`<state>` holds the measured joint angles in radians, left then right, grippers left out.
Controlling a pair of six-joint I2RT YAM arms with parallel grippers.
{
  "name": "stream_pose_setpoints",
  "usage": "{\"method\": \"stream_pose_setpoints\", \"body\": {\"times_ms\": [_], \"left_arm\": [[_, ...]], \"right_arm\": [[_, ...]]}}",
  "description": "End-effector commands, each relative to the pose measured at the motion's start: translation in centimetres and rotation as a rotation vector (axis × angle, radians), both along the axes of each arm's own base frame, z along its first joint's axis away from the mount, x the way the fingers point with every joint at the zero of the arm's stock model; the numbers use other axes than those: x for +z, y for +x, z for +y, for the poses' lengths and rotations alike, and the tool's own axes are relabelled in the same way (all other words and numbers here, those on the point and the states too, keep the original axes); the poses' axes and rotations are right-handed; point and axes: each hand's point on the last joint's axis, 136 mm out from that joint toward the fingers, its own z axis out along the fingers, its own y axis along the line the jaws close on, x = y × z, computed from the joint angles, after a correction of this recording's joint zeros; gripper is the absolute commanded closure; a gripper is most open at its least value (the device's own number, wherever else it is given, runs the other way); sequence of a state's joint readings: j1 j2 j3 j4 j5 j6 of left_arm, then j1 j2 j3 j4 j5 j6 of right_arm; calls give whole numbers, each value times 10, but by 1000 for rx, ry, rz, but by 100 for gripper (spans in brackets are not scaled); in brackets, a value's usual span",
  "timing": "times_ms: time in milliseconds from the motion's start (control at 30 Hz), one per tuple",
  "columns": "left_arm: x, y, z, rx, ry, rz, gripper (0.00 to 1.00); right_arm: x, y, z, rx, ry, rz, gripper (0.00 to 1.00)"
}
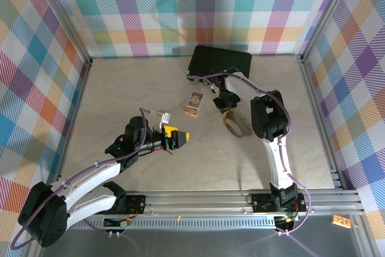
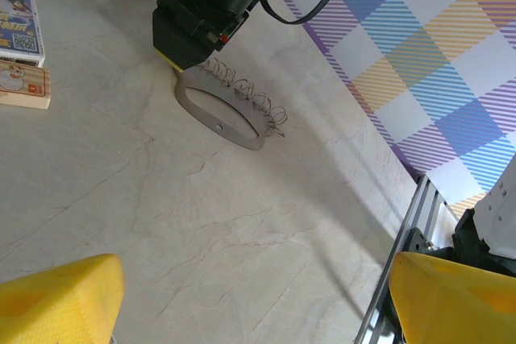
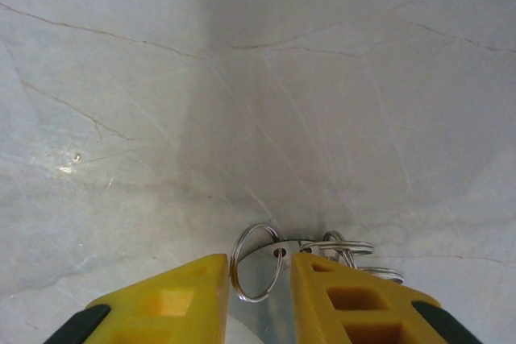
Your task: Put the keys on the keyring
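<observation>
Right gripper (image 3: 258, 278) closing on far end of keyring (image 2: 239, 139), left gripper (image 1: 178, 137) spread wide to keyring's near left, open table (image 2: 242, 239) between, printed card (image 1: 194, 103) at keyring's far left.

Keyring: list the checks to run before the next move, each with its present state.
1. Right gripper shut on the keyring: not yet, it is still closing.
2. Keyring resting on the table: ok.
3. Left gripper open: ok.
4. Key held in the left gripper: not ok, it is empty.
5. Where the key lies: cannot tell.
6. Card apart from the keyring: ok.
</observation>
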<state>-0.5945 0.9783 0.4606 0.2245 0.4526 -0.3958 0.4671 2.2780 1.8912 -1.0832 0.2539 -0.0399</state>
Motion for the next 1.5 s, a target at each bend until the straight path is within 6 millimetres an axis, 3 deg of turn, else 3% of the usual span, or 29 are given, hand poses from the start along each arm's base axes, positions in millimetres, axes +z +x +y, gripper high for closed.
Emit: {"method": "stream_pose_setpoints", "body": {"times_ms": [0,1233,1467], "left_arm": [[8,-4,-2,-19,-26,-36,14],[13,-5,3,9,-33,-62,15],[23,-5,8,29,-19,-74,15]], "right_arm": [[-2,-2,-1,22,-36,19,75],[5,-3,-2,85,-109,-5,95],[13,-6,11,94,-42,-30,99]]}}
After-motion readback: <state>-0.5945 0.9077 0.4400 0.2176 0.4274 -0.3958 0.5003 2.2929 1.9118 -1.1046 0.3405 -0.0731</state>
